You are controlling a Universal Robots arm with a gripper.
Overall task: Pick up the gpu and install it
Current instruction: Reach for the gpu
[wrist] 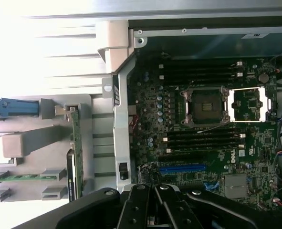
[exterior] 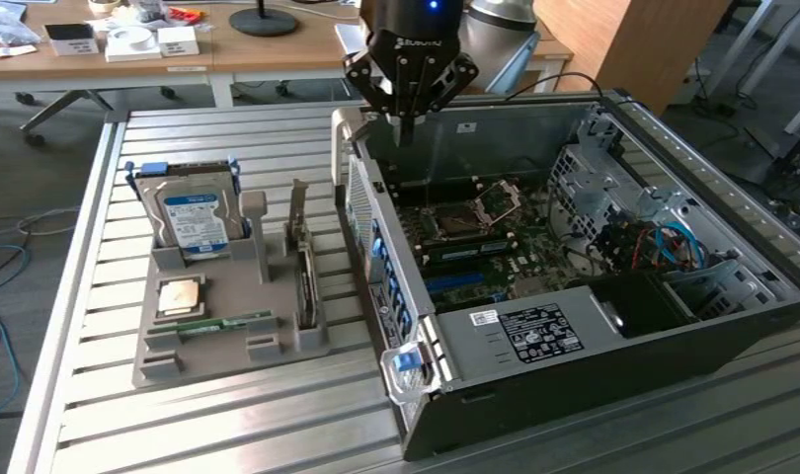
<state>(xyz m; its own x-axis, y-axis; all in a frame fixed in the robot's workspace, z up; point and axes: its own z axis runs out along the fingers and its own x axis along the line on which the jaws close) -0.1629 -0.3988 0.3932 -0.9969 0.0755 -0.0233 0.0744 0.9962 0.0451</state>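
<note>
black gripper [exterior: 404, 117], linked fingers [exterior: 445, 83], white lettering [exterior: 420, 43] on body, blue light [exterior: 434, 5] above, grey arm joint [exterior: 506, 14].

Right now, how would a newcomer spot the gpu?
On the exterior view's left of the open case sits a grey tray. The gpu stands on edge in the slot nearest the case. Unlike the boxy drive and the flat memory stick, it is thin and dark with a silver bracket.

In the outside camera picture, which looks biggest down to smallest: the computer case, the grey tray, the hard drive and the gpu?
1. computer case
2. grey tray
3. hard drive
4. gpu, which stands edge-on to the camera, so it looks slimmest
</note>
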